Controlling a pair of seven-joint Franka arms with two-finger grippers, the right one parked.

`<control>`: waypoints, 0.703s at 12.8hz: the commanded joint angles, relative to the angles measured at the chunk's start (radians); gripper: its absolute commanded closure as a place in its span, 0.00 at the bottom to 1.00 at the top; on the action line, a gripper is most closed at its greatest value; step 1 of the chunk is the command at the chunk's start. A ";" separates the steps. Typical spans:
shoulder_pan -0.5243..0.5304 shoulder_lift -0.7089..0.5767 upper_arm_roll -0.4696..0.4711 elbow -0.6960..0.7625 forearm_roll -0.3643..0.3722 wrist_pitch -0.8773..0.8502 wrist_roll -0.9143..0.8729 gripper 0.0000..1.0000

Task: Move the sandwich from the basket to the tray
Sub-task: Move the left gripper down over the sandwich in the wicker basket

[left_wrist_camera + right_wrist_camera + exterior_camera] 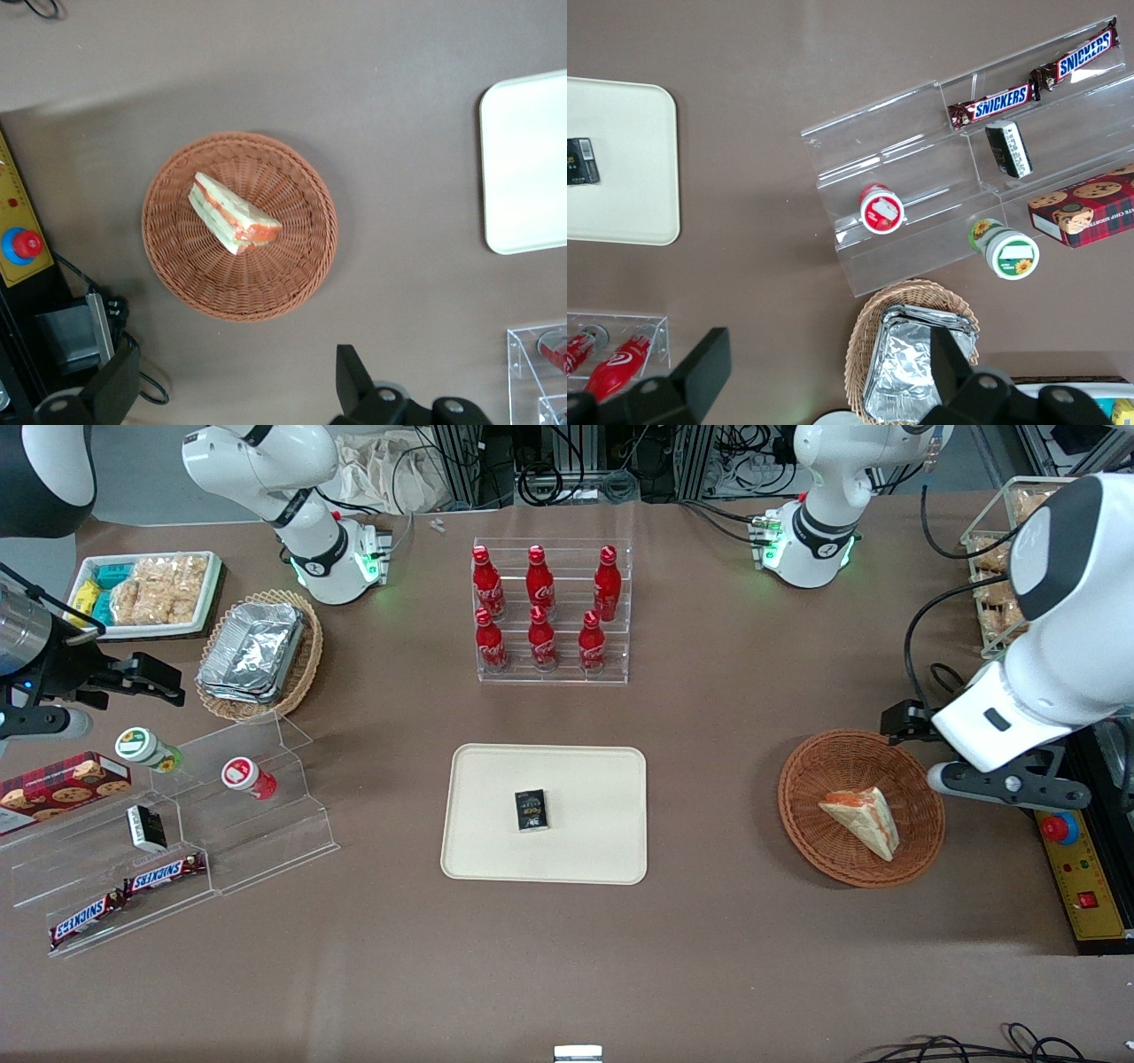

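Observation:
The sandwich (861, 818), a wrapped pale wedge with orange-pink filling, lies in the round reddish-brown basket (802, 815) toward the working arm's end of the table. The left wrist view shows the sandwich (232, 212) in the middle of the basket (266, 301). The left gripper (921, 748) hovers above the basket's rim, on the side away from the tray. It is open and empty (235, 390), with its fingers wide apart. The cream tray (585, 841) lies at the table's middle and holds a small black box (532, 810). The tray's edge (532, 168) also shows in the left wrist view.
A clear rack of red bottles (549, 611) stands farther from the front camera than the tray. A yellow control box with a red button (1059, 828) lies at the table edge beside the basket. Clear shelves with snacks (168, 841) and a tan basket of foil trays (257, 651) lie toward the parked arm's end.

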 commanded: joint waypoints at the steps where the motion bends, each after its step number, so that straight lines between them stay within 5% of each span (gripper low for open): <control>1: 0.002 0.032 -0.007 0.042 0.015 -0.014 -0.010 0.00; 6: 0.007 0.090 -0.003 0.077 0.023 -0.011 -0.070 0.00; 9: 0.053 0.087 0.001 -0.062 0.015 0.140 -0.335 0.00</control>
